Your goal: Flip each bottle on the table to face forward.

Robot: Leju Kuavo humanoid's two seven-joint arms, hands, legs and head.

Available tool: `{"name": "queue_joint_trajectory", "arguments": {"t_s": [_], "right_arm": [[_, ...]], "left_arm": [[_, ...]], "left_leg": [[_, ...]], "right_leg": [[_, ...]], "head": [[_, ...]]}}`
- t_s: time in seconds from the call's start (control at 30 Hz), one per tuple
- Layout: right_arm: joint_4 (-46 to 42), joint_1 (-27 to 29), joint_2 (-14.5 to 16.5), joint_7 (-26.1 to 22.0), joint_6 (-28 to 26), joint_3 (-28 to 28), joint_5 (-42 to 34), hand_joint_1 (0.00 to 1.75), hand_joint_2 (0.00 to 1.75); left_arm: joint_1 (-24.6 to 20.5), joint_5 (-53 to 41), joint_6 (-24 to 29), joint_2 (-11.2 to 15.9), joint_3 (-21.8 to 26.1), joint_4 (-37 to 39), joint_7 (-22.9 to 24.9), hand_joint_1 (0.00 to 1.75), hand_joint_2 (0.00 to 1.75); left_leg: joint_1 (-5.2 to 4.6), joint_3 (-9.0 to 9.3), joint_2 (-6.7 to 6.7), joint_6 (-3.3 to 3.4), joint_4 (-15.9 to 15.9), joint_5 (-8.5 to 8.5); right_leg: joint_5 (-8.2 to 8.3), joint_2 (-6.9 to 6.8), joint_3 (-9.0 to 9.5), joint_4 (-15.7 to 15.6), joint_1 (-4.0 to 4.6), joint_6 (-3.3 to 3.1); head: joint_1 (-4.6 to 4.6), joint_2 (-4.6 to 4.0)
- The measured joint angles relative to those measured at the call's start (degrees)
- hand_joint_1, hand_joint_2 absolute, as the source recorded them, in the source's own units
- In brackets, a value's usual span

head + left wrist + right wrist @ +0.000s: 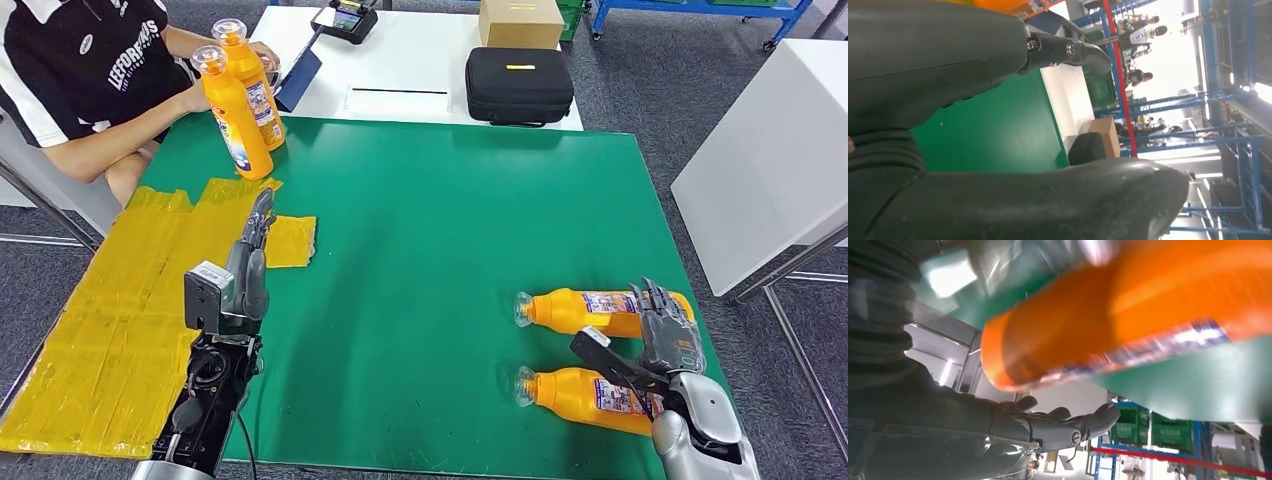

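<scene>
Two orange bottles lie on their sides at the right side of the green tabletop [450, 220], caps pointing toward the middle: the farther bottle [590, 311] and the nearer bottle [580, 395]. They lie side by side, just apart, probably so the right arm can reach each one and turn it.

The right robot hand [662, 325] rests its fingers over the base end of the farther bottle, its thumb reaching toward the nearer one. The right wrist view shows the fingers stretched out beside a blurred orange body, so the hand appears released, not clasped around anything.

The left robot hand [255, 255] hovers over the left part of the tabletop, fingers straight and holding nothing, beside a patch of yellow tape [120, 310].

At the far left corner two upright orange bottles [240, 100] stand on their own, well away from either arm. A black case [519, 85] and a cardboard box [520, 22] sit on the white table beyond, not in the way.
</scene>
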Motion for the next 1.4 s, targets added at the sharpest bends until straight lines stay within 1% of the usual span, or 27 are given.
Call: {"name": "queue_joint_trajectory", "arguments": {"t_s": [0.27, 0.67, 1.1, 1.17, 1.2, 1.3, 1.33, 1.4], "right_arm": [[5.62, -2.34, -0.63, 0.08, 0.64, 0.25, 0.07, 0.0, 1.75], [11.7, -6.86, -1.37, 0.65, 0.75, 0.96, 0.42, 0.0, 1.75], [16.56, -9.77, -2.08, 2.11, 0.53, 1.83, 1.15, 0.0, 1.75], [17.44, -10.33, -2.15, 2.28, 0.53, 2.02, 1.27, 0.06, 1.75], [17.92, -10.64, -2.21, 2.38, 0.53, 2.1, 1.37, 0.24, 1.75], [19.95, -11.96, -2.51, 2.72, 0.57, 2.63, 1.91, 1.43, 1.75], [20.77, -12.45, -2.63, 2.82, 0.62, 2.9, 2.1, 1.69, 1.75], [22.43, -13.41, -2.91, 2.98, 0.73, 3.44, 2.38, 1.74, 1.75]], "left_arm": [[-0.49, 0.0, 0.02, 0.0, 0.0, 1.02, 0.0, 0.0, 0.0], [-0.71, -0.02, 0.52, 0.0, 0.07, 1.96, 0.0, 0.0, 0.0], [-0.89, -0.09, 0.51, 0.0, 0.2, 2.52, 0.0, 0.0, 0.0], [-0.96, -0.09, 0.49, 0.0, 0.22, 2.7, 0.0, 0.0, 0.0], [-1.0, -0.09, 0.48, 0.0, 0.25, 2.8, 0.0, 0.0, 0.0], [-1.16, -0.06, 0.29, 0.0, 0.36, 3.11, 0.01, 0.0, 0.0], [-1.22, -0.04, 0.16, -0.01, 0.38, 3.22, 0.0, 0.0, 0.0], [-1.35, 0.0, -0.04, -0.03, 0.4, 3.45, 0.0, 0.0, 0.0]], "left_leg": [[0.02, 0.0, 0.0, -0.01, 0.0, -0.02], [0.0, 0.17, -0.01, 0.06, 0.01, 0.03], [0.01, 0.3, 0.01, 0.06, 0.0, 0.02], [0.01, 0.34, 0.03, 0.06, 0.0, 0.02], [0.01, 0.35, 0.03, 0.06, 0.0, 0.02], [0.01, 0.44, 0.07, 0.07, 0.0, 0.03], [0.01, 0.49, 0.07, 0.07, 0.0, 0.03], [0.01, 0.61, 0.06, 0.07, 0.0, 0.02]], "right_leg": [[-0.03, 0.0, 0.0, 0.0, 0.01, -0.01], [-0.01, -0.01, 0.17, -0.01, 0.0, 0.0], [0.0, 0.01, 0.28, -0.02, 0.01, 0.0], [0.0, 0.02, 0.3, -0.02, 0.01, 0.0], [0.01, 0.02, 0.31, -0.02, 0.01, -0.01], [0.02, 0.03, 0.35, -0.04, 0.01, -0.02], [0.02, 0.03, 0.37, -0.05, 0.01, -0.03], [0.01, 0.03, 0.36, -0.07, 0.01, -0.03]], "head": [[-0.01, 0.0], [-0.01, 0.0], [0.0, 0.0], [0.0, 0.0], [0.0, 0.0], [0.0, 0.0], [0.0, 0.0], [0.0, 0.0]]}}
